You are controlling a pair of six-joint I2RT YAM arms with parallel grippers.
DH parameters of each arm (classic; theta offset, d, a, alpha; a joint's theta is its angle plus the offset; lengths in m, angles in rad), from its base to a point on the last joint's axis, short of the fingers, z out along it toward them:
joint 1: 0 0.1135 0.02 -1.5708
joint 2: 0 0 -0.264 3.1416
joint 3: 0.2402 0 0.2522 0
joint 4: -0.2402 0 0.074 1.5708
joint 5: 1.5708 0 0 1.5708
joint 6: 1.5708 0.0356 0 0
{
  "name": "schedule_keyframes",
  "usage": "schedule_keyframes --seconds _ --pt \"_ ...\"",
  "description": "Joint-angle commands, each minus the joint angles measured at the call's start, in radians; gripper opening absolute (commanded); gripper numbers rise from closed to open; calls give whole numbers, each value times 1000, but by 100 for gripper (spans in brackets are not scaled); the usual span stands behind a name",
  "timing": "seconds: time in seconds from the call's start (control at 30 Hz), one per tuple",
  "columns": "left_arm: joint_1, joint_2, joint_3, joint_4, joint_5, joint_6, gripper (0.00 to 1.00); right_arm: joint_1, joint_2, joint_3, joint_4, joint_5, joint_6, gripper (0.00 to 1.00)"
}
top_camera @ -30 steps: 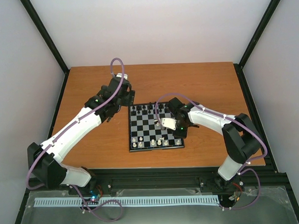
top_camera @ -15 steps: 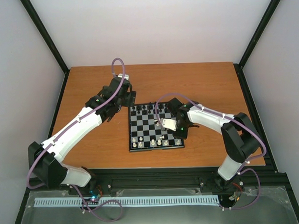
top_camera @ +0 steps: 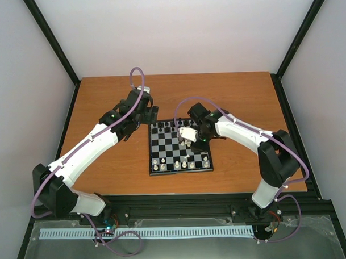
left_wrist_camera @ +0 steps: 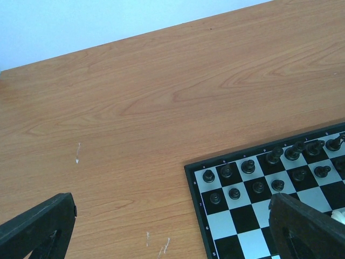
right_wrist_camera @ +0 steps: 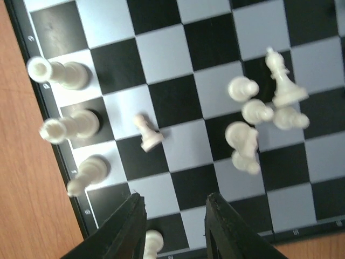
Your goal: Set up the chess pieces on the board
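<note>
The board (top_camera: 162,146) lies mid-table. Black chess pieces (left_wrist_camera: 257,168) stand in its two far rows. White chess pieces (top_camera: 184,162) stand along the near rows. In the right wrist view, a white pawn (right_wrist_camera: 148,135) lies alone on its side and several white men cluster (right_wrist_camera: 261,113) further in. More stand along the board's edge (right_wrist_camera: 63,127). My right gripper (right_wrist_camera: 175,200) hovers over the board, open, with mostly bare squares between its fingers. One white piece (right_wrist_camera: 151,242) shows beside its left finger (right_wrist_camera: 126,224). My left gripper (left_wrist_camera: 172,202) is wide open over the table at the board's far left corner, holding nothing.
The board sits on a wooden table (top_camera: 234,99) with black rails at its sides and white walls behind. Small white scratches (left_wrist_camera: 161,245) mark the wood near the board's corner. The right arm's elbow (top_camera: 279,151) stands right of the board.
My right gripper has opened from shut and moved up the board toward the black side. The left arm has stayed where it was.
</note>
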Motion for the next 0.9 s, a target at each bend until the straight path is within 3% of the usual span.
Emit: schedule_keyframes --seconds 0.0,0.47,0.87 --pt "0 4 29 -5 4 12 100 38 46 17 28 -72 -52 33" --pt "0 16 33 -11 74 30 97 79 136 29 103 -60 -207 39" --pt "2 18 37 -12 84 36 97 78 180 37 61 -40 -255 36"
